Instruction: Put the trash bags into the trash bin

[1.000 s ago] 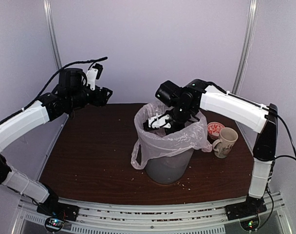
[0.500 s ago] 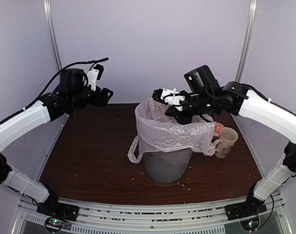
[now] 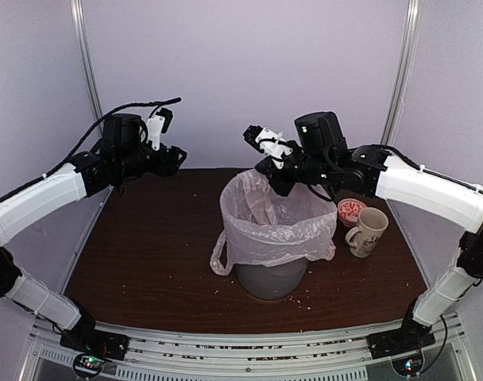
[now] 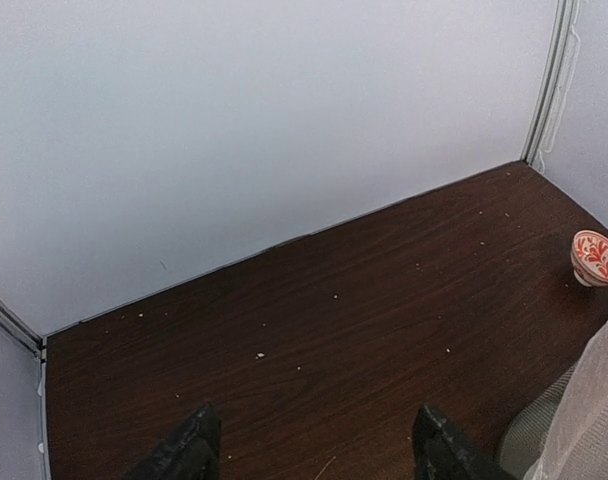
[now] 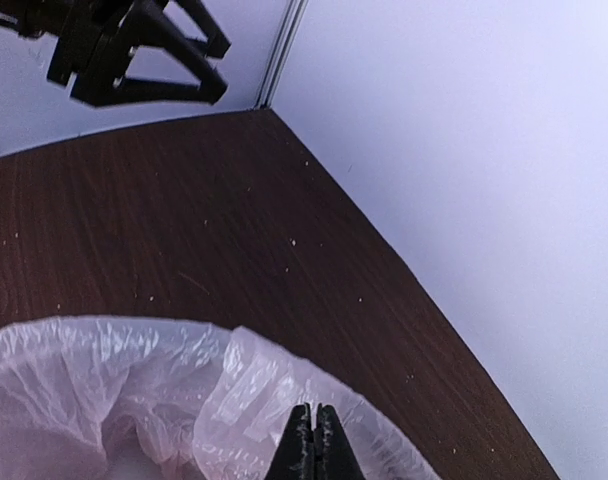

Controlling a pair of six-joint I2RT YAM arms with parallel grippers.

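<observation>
The trash bin [image 3: 269, 278], grey and see-through, stands mid-table. The pinkish-white trash bag [image 3: 277, 226] lines it, its film folded out over the rim, with a loop handle hanging at the left. My right gripper [image 3: 257, 136] is shut and empty, raised above the bin's back rim. In the right wrist view its fingertips [image 5: 312, 440] are pressed together just above the bag's edge [image 5: 234, 385]. My left gripper [image 3: 175, 159] is open and empty, held high at the back left; in the left wrist view it [image 4: 319, 455] hangs over bare table, with the bag [image 4: 596, 420] at the lower right.
A cream patterned mug [image 3: 369, 230] and a small red-and-white bowl [image 3: 351, 210] stand right of the bin; the bowl also shows in the left wrist view [image 4: 596, 256]. White walls enclose the back and sides. Crumbs dot the dark wooden table [image 3: 146, 246].
My right gripper has lifted out of the bin and moved up and back over its rear rim. The bag has settled lower around the rim. The left arm has barely moved.
</observation>
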